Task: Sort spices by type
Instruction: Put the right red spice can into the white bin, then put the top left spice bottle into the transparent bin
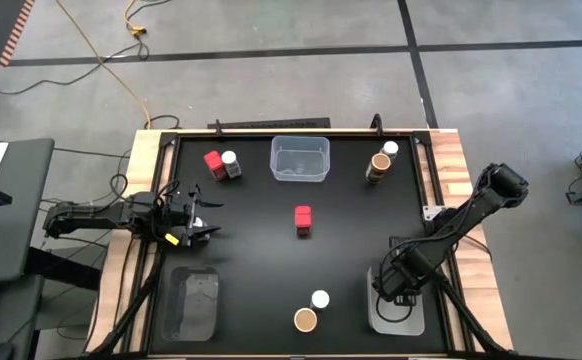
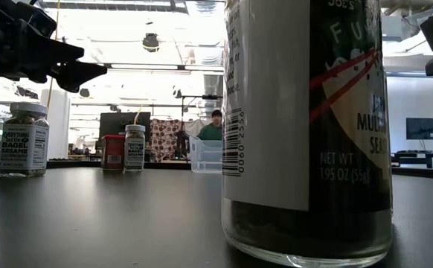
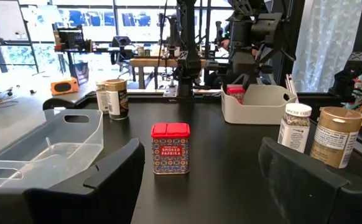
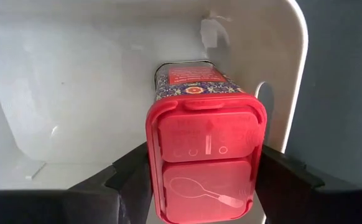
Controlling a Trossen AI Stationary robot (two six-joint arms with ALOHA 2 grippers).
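While the right gripper (image 4: pixel 203 180) clamps a red boxy spice tin with a red flip lid (image 4: pixel 204 158) inside the pale grey bin (image 1: pixel 411 315) at the table's near right corner, sorting looks barely begun: another red tin (image 1: pixel 303 221) stands mid-table, jars sit scattered, and the left gripper (image 1: pixel 203 218) hangs open and empty.

My left gripper (image 1: pixel 203 222): jaws apart, empty, hovering at the table's left side. My right gripper (image 1: pixel 395 288): near right, pointing down, jaws clamped.
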